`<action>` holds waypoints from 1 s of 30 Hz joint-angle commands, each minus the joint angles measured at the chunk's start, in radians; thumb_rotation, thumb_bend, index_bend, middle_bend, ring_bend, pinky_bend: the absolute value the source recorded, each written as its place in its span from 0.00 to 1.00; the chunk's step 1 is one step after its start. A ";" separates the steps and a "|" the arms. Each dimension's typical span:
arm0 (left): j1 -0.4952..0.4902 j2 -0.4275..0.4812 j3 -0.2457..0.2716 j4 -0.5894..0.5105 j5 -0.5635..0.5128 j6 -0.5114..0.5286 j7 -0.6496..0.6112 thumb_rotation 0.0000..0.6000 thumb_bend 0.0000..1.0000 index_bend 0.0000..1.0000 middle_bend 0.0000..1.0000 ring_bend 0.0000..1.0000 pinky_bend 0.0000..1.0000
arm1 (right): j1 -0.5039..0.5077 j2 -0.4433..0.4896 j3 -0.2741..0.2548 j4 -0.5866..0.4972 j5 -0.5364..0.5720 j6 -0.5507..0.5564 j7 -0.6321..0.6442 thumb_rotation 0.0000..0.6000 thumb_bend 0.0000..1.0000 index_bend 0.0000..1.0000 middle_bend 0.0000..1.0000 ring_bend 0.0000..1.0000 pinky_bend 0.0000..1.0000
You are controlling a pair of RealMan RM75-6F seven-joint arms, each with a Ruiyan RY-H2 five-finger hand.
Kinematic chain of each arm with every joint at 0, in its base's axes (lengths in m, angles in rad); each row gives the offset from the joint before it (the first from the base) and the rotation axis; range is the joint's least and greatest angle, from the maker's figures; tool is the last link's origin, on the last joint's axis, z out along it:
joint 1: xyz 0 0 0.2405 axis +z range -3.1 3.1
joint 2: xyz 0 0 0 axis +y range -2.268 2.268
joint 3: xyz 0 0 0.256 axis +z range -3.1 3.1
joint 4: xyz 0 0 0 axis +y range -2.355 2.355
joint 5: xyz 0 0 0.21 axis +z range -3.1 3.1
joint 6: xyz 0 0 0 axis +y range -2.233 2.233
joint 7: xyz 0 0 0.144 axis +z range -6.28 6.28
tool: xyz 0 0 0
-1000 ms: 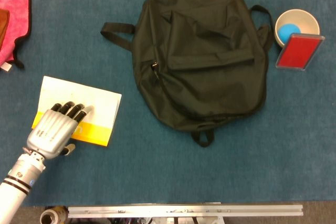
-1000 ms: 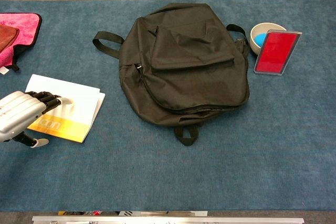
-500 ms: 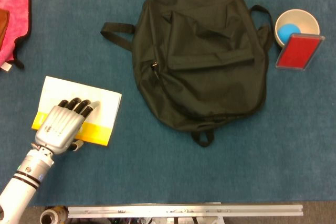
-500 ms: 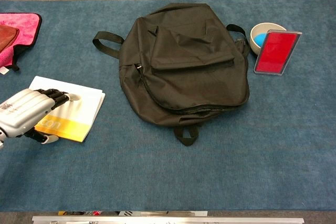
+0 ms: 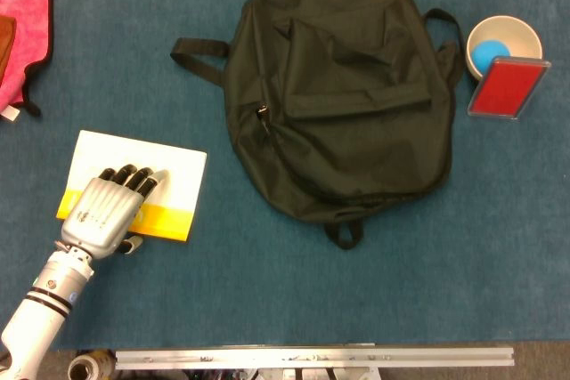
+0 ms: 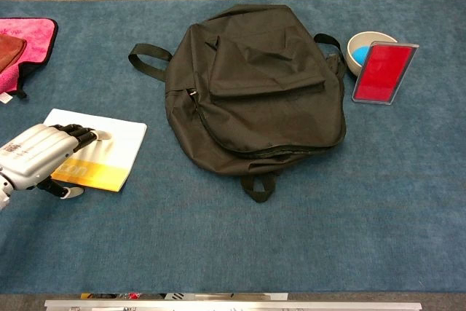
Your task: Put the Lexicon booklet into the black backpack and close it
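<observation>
Bright even overhead light, soft faint shadows (no glare), both views sharp

Blue table [image 5: 267,291] filling the frame; black backpack [image 5: 343,86] lying flat at upper centre; booklet [image 5: 169,184] at lower left; pink cloth [image 5: 22,24] at upper left edge; white bowl [image 5: 517,35] at upper right, red case [image 5: 506,88] leaning against it

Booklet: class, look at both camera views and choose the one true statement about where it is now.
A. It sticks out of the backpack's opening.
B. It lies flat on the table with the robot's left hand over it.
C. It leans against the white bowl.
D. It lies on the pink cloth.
B: the booklet lies flat on the blue table, left of the black backpack, with the left hand on it.
</observation>
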 commanded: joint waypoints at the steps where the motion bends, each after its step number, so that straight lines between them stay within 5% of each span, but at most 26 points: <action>1: -0.004 -0.005 -0.005 -0.001 -0.003 0.002 -0.003 1.00 0.13 0.14 0.22 0.19 0.30 | -0.003 0.001 0.000 0.001 0.001 0.003 0.001 1.00 0.05 0.16 0.27 0.13 0.19; 13: -0.026 -0.022 -0.024 -0.002 -0.024 -0.006 -0.091 1.00 0.14 0.20 0.26 0.21 0.31 | -0.013 0.005 0.003 0.006 0.010 0.007 0.017 1.00 0.05 0.16 0.27 0.13 0.19; 30: -0.033 -0.110 -0.087 0.100 -0.034 0.087 -0.119 1.00 0.39 0.33 0.36 0.28 0.34 | -0.014 0.007 0.011 0.013 0.018 -0.003 0.037 1.00 0.05 0.16 0.27 0.13 0.19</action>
